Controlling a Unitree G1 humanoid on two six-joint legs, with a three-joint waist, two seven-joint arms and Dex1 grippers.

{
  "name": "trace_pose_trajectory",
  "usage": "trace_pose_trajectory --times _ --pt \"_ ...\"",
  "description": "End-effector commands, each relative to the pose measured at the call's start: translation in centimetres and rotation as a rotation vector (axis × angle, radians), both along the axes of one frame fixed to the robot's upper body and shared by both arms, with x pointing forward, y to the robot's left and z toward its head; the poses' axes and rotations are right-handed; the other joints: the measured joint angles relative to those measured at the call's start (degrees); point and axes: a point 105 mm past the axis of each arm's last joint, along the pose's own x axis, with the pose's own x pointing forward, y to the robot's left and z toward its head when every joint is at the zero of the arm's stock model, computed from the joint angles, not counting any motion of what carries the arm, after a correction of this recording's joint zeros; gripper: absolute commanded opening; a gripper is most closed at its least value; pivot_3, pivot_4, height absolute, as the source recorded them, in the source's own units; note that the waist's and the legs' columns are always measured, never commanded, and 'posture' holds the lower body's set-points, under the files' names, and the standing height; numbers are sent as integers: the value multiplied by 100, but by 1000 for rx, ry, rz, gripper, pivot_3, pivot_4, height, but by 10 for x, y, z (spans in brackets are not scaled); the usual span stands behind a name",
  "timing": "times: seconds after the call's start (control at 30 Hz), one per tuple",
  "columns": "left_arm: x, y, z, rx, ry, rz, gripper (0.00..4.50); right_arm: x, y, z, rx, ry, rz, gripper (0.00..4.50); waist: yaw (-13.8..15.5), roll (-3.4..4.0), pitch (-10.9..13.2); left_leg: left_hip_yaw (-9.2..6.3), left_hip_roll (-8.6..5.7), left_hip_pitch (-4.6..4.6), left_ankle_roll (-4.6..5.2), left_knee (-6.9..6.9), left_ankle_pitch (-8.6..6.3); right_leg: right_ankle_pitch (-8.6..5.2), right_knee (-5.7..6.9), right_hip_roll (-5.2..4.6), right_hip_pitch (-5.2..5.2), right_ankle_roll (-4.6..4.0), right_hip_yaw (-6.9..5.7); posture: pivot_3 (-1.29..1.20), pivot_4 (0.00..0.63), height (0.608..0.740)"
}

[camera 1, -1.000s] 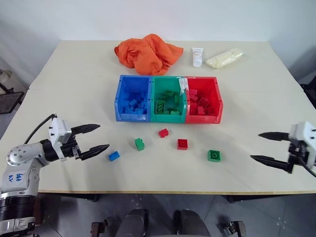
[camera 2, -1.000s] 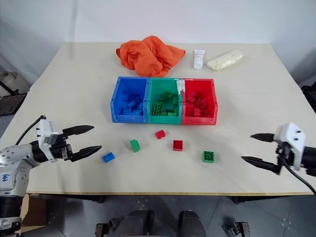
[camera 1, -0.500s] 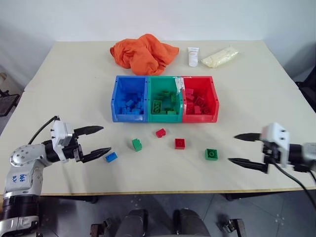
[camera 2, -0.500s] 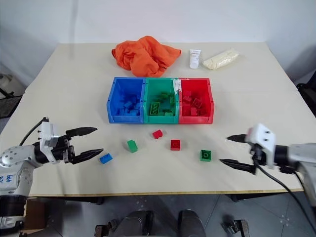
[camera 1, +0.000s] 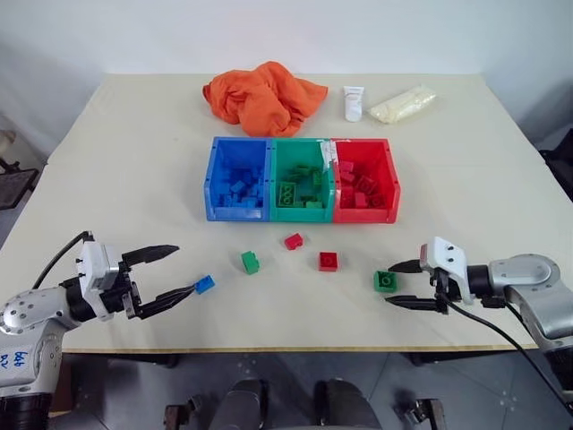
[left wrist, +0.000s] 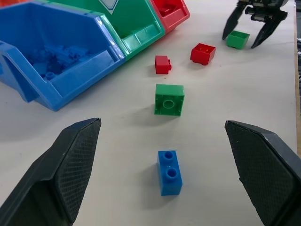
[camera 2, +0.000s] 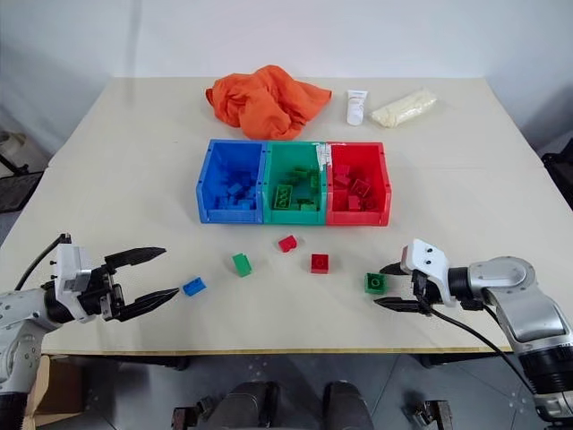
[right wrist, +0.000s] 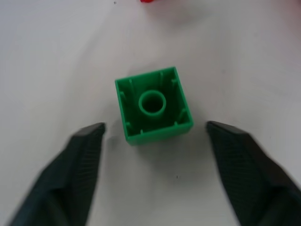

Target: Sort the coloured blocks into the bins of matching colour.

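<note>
Three joined bins stand mid-table: blue [camera 1: 235, 154], green [camera 1: 303, 149], red [camera 1: 365, 150], each holding bricks of its own colour. In front lie loose blocks: a blue one [camera 1: 205, 285], a green one [camera 1: 251, 262], two red ones [camera 1: 294, 240] [camera 1: 329, 261], and a green one [camera 1: 386, 280] lying hollow side up [right wrist: 153, 104]. My right gripper [camera 1: 393, 285] sits low at that last green block, one finger [right wrist: 82, 160] on each side with a gap to it. My left gripper [camera 1: 184, 269] is open just left of the blue block [left wrist: 169, 173].
An orange cloth [camera 1: 262, 94], a white tube [camera 1: 354, 103] and a pale bag [camera 1: 403, 103] lie at the back of the table. The table's front edge runs close below both grippers.
My right gripper has swung in from the right edge to the green block, sinking toward the table, and its fingers have drawn closer together. The left gripper has pulled back a little.
</note>
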Motion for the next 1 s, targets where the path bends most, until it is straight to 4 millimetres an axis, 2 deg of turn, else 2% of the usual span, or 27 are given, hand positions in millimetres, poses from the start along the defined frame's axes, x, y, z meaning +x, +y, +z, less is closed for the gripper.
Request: trace_pose_trajectory --times 0.03,0.1,0.43,0.5,0.57,0.63,0.8,0.97,1.0 --pt "-4 0 10 -12 -42 11 4500 5 6 10 40 -57 6 2115 -6 0 0 1 0 1 0 0 0 0 1 0 0 0 1 0 150 740" --pt "-4 0 10 -15 -44 15 4500 7 10 18 73 -82 2 1455 -5 0 0 1 0 1 0 -1 0 0 1 0 -1 0 1 0 150 740" --pt "-1 -2 11 -29 -57 34 4500 12 17 39 156 -149 -29 1441 3 0 0 1 -1 0 -1 -1 -1 0 -1 0 0 0 2 0 150 740" --pt "1 -2 11 -30 -60 45 4500 26 28 63 224 -230 -46 1441 -9 0 0 1 -1 0 -1 0 -1 0 -1 0 0 0 2 0 150 740" --pt "3 -3 12 -35 -67 45 4500 43 48 91 305 -303 -40 1441 -76 4 2 10 0 1 -3 -1 1 0 1 1 -4 0 12 0 150 740" --pt "4 -5 14 -42 -78 44 4500 57 66 108 339 -339 -13 1441 -148 13 7 14 1 2 -8 -1 4 0 11 4 -10 -1 15 0 150 740" --pt "8 -5 16 -36 -94 43 4500 97 102 130 370 -385 -27 1441 -155 7 4 10 1 0 -13 -10 1 0 44 3 -35 -1 12 0 150 740" --pt "12 -6 19 -40 -110 45 4500 120 134 131 373 -386 -4 1441 -156 7 4 15 -3 -30 -11 -1 0 2 100 -1 -80 1 12 0 150 740" --pt "13 -7 19 -42 -114 46 4500 125 138 131 377 -389 -10 1791 -158 7 4 17 -4 -30 -11 -2 0 2 103 -1 -83 1 12 0 150 740"
